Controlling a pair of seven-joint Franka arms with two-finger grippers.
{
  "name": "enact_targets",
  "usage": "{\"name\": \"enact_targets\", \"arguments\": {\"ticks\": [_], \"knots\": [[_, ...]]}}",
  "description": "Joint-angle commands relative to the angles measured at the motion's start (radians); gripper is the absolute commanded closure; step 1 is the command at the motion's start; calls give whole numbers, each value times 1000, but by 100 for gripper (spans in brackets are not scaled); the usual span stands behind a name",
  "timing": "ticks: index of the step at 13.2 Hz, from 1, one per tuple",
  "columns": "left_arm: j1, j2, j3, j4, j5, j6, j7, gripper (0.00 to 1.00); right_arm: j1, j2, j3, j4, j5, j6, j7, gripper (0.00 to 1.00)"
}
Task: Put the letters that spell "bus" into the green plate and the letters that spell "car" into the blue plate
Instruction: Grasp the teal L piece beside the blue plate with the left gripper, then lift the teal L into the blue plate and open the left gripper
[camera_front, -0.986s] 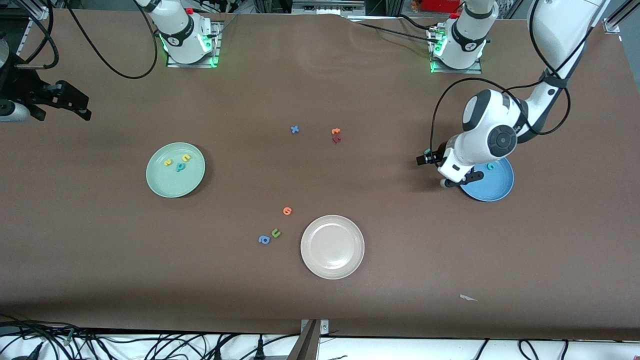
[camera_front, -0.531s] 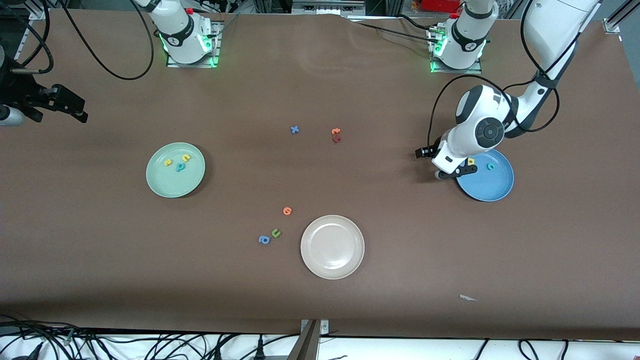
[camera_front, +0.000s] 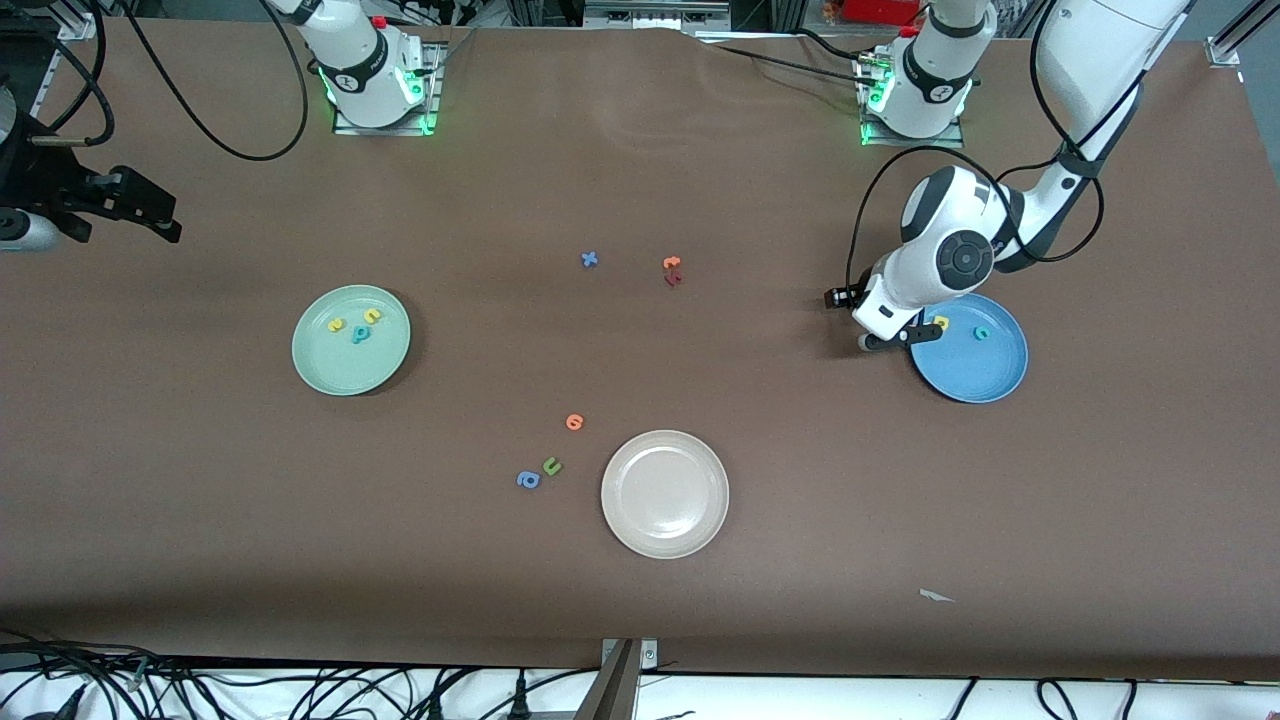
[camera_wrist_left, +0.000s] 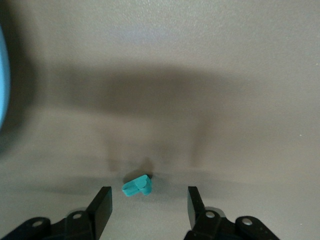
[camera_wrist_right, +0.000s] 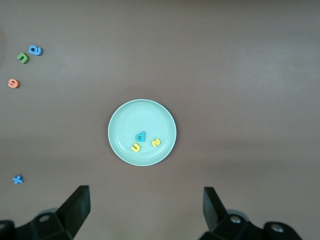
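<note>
The green plate (camera_front: 340, 370) (camera_wrist_right: 150, 112) holds a cyan "d" (camera_front: 359, 334) (camera_wrist_right: 141, 136), a yellow "u" (camera_front: 372, 315) (camera_wrist_right: 135, 147) and a yellow "s" (camera_front: 337, 325) (camera_wrist_right: 156, 143). In the blue plate (camera_front: 975, 375) (camera_wrist_left: 2, 85) lie a yellow "a" (camera_front: 941, 322) and a cyan "c" (camera_front: 982, 333). My left gripper (camera_front: 895, 340) (camera_wrist_left: 148, 197) is low over the table just beside the blue plate, open. The small teal "r" (camera_wrist_left: 136, 186) lies on the table between its fingers, touching neither. My right gripper (camera_front: 150, 215) (camera_wrist_right: 145, 210) waits open and high at the right arm's end of the table.
A cream-white plate (camera_front: 665, 530) sits nearer the front camera at mid-table. Beside it lie an orange letter (camera_front: 574, 422), a green "u" (camera_front: 551, 466) and a blue "a" (camera_front: 528, 480). Farther back are a blue "x" (camera_front: 590, 259), an orange letter (camera_front: 672, 263) and a dark-red one (camera_front: 673, 279).
The left gripper has slid off the blue plate's rim toward the right arm's end, uncovering the yellow "a", and its jaws have narrowed. The right gripper has barely shifted.
</note>
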Motion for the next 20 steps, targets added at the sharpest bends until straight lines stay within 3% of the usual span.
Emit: {"name": "enact_targets", "arguments": {"ticks": [1, 11, 20], "knots": [[0, 10, 1, -6, 57, 19, -25, 33, 23, 16, -16, 35, -4, -27, 6, 0], [3, 24, 6, -5, 58, 47, -25, 41, 20, 27, -13, 37, -3, -24, 6, 0], [2, 24, 6, -3, 58, 47, -24, 84, 21, 27, -13, 37, -3, -27, 5, 0]]}}
